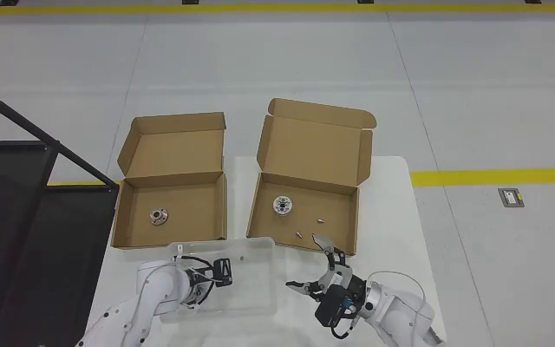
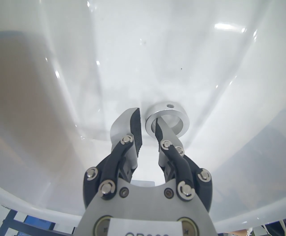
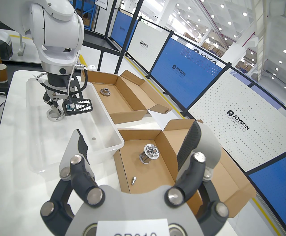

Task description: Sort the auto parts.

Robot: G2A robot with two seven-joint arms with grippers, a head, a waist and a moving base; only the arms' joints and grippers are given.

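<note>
I'm working in a factory hall: blue and white perforated partition panels (image 3: pixel 185 73), high lamp-studded ceiling (image 3: pixel 214 13), grey floor (image 1: pixel 260 69) with yellow lines (image 1: pixel 486 178).

Ring (image 2: pixel 185 123) in bin (image 1: pixel 234 244); bin before left box (image 1: pixel 191 217); right box (image 1: pixel 329 212) beside.

Shiny smooth metal ring (image 2: pixel 185 121), glossy clear plastic bin (image 2: pixel 111 55), matt brown cardboard boxes (image 1: pixel 195 217).

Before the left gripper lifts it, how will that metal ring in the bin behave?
The metal ring looks solid and rigid, so it is probably heavy for its size. Its polished wall may slip in the left gripper. Lying flat in the bin, it likely won't roll.
</note>
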